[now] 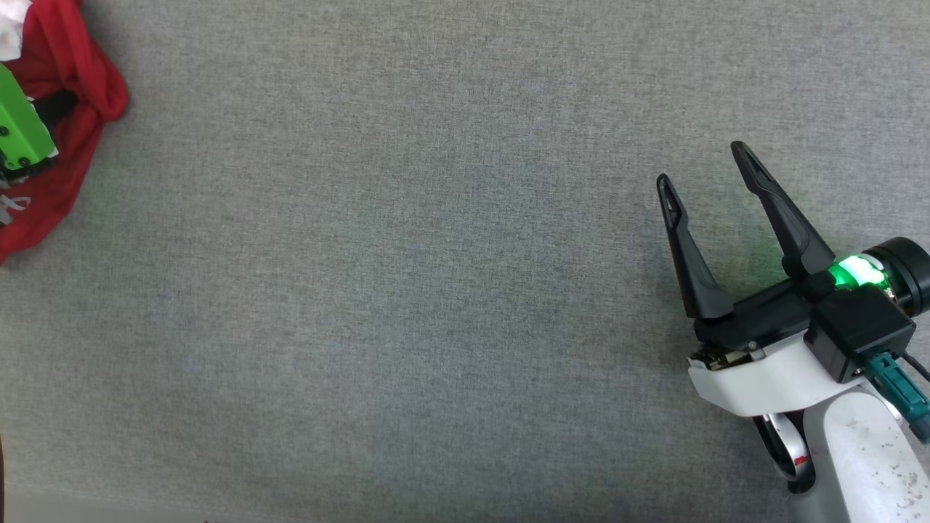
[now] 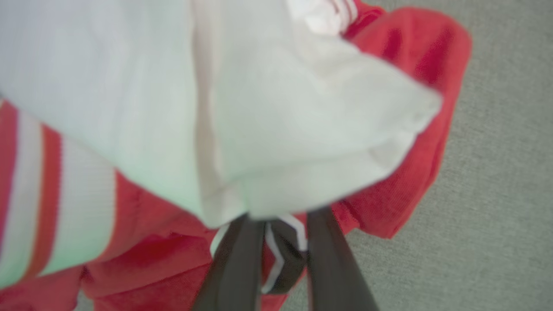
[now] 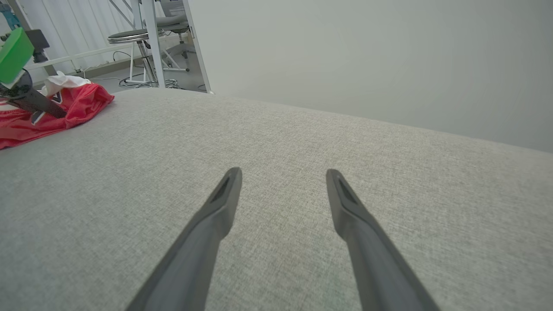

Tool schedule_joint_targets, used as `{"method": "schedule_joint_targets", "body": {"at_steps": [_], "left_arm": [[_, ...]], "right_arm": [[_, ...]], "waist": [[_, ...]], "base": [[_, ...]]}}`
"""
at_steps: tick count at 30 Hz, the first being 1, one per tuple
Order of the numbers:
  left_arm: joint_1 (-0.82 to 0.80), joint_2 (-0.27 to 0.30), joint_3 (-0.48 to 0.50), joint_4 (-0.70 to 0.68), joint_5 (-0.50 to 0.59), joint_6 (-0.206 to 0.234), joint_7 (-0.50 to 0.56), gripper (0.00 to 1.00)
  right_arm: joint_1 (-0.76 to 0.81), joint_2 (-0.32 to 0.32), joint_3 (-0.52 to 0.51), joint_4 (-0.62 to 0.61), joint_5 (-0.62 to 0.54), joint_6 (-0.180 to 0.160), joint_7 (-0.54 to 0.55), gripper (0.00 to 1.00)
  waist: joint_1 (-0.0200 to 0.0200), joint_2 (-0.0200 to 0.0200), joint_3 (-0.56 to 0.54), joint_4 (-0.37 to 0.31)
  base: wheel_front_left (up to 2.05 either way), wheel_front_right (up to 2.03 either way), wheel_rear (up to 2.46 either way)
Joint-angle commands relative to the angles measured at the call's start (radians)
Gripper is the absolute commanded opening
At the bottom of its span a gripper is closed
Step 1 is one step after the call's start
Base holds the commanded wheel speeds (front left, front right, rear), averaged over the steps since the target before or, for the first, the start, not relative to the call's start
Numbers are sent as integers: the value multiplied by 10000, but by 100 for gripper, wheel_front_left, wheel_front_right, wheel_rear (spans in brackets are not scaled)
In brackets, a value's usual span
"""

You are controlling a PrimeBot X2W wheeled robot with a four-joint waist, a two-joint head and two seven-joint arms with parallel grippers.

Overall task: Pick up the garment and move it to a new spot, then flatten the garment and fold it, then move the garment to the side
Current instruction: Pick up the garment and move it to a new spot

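Note:
The garment (image 1: pixel 69 65) is a crumpled red heap with white parts at the table's far left. In the left wrist view a white sleeve (image 2: pixel 259 108) and red-and-white striped trim lie over its red cloth (image 2: pixel 414 142). My left gripper (image 2: pixel 280 224) has its two dark fingers close together, with a fold of black-and-white print pinched between them. The fingertips are hidden under the sleeve. Its green body (image 1: pixel 22 127) shows over the heap, and the right wrist view has the left gripper (image 3: pixel 36 103) reaching into the garment (image 3: pixel 73 106). My right gripper (image 1: pixel 703 165) stands open and holds nothing, far to the right, its fingers (image 3: pixel 224 203) spread above bare cloth.
The grey fabric-covered table (image 1: pixel 407 290) stretches wide between the two grippers. Its near edge shows at the bottom left of the head view. Beyond the far edge stand a stool (image 3: pixel 129 39), white frame legs and a pale wall (image 3: pixel 367 56).

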Motion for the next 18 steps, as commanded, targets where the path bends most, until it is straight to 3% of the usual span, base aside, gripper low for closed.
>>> {"method": "schedule_joint_targets", "body": {"at_steps": [1, 5, 11, 18], "left_arm": [[284, -362, -212, 281, -32, -11, -130, 0], [403, -155, -292, 234, 102, -11, -946, 0], [713, 290, -758, -739, 711, -11, -3888, 0], [1038, 654, -1583, -1628, 1691, -11, -5628, 0]], "right_arm": [[-144, 20, 1, 51, -69, -9, -48, 100], [-198, 51, 56, 289, -77, -9, -113, 100], [57, 274, -143, 1026, -36, -9, -389, 100], [604, 657, -516, 1704, -3, -9, -582, 100]], "waist": [[0, -2, -117, 42], [0, -2, -497, 68], [0, -2, -1706, 148], [0, -2, -3335, 229]], "base": [[0, 0, 0], [0, 0, 0], [0, 0, 0], [0, 0, 0]]}}
